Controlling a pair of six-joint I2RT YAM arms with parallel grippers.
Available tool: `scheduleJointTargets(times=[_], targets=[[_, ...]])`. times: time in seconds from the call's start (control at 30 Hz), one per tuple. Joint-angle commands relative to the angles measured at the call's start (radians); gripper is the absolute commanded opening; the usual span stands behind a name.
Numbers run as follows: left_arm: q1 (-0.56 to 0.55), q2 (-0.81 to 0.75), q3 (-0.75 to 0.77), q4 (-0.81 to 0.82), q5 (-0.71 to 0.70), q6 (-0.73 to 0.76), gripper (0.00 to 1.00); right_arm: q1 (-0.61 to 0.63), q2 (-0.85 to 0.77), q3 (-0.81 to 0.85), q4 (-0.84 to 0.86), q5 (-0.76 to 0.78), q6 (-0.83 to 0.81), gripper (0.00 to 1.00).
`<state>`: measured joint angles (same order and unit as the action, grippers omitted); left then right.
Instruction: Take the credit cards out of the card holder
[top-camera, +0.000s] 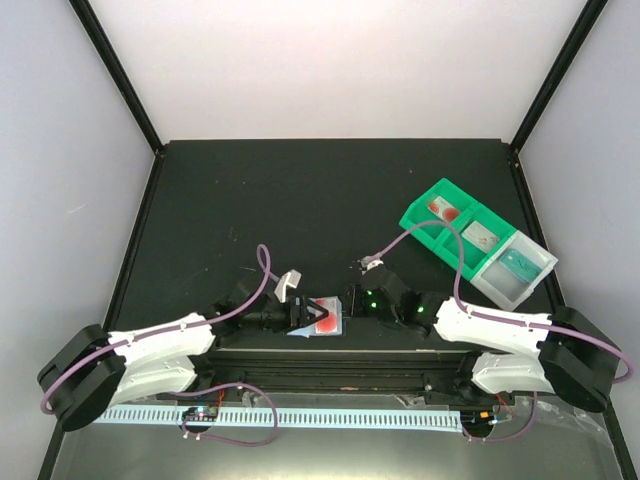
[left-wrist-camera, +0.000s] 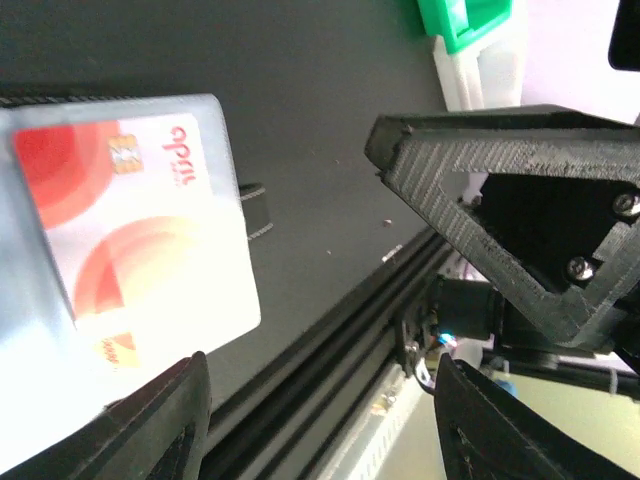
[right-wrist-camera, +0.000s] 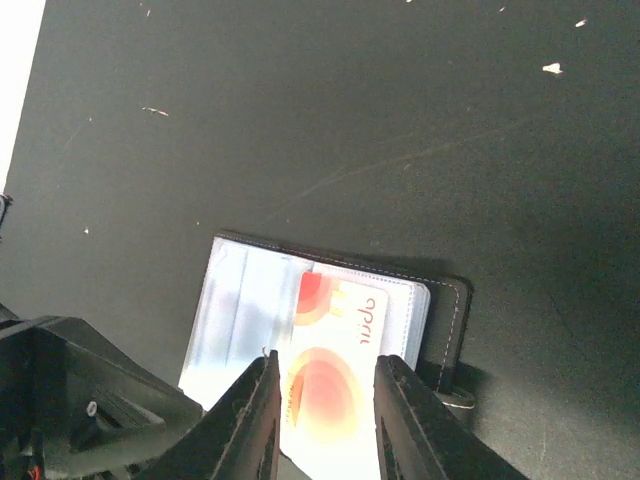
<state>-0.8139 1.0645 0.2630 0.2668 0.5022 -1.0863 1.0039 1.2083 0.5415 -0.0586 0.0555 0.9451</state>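
A matte black tabletop (top-camera: 300, 190) fills the floor of a white-walled booth. Along its near edge, at 6 o'clock in the top view, runs a black metal rail (top-camera: 320, 360), with the two arm bases on either side.

Just beyond the rail lies the small black bifold card holder (right-wrist-camera: 240, 300), spread open and flat. Its pale blue-grey inner side with clear pockets faces up, pale stitching lines its black border, and the snap tab (right-wrist-camera: 452, 392) sticks out at one side. In it sits a thin white plastic card with red circles (left-wrist-camera: 150, 220), a small chip and red lettering. The card's lower end reaches past the holder's edge in the right wrist view.

The left gripper (left-wrist-camera: 318, 375) is at the holder's 9 o'clock, released, its jaws wide with nothing between them; one finger is just beside the card's corner. The right gripper (right-wrist-camera: 328, 362) is at the holder's 2 o'clock, also released: its parted jaws frame the card in its own view, but the left wrist view shows it apart from the card.

Farther off, also at 2 o'clock, a green-and-clear plastic compartment tray (top-camera: 412, 216) holds a white card with red marks (top-camera: 445, 208), a pale grey card (top-camera: 480, 238) and a teal card (top-camera: 521, 262), one to a compartment.
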Motion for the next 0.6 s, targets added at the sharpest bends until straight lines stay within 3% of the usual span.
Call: scheduleJointTargets(times=[0.0, 0.2, 0.57], targets=[[-0.004, -0.061, 0.041, -0.163, -0.115, 0.073, 0.61, 0.002, -0.007, -0.009, -0.007, 0.024, -0.005, 0.25], [0.007, -0.079, 0.006, -0.207, -0.162, 0.075, 0.53, 0.002, 0.049, 0.003, 0.058, -0.061, -0.018, 0.2], [0.024, 0.002, -0.002, -0.147, -0.133, 0.069, 0.51, 0.002, 0.198, 0.056, 0.06, -0.117, -0.035, 0.14]])
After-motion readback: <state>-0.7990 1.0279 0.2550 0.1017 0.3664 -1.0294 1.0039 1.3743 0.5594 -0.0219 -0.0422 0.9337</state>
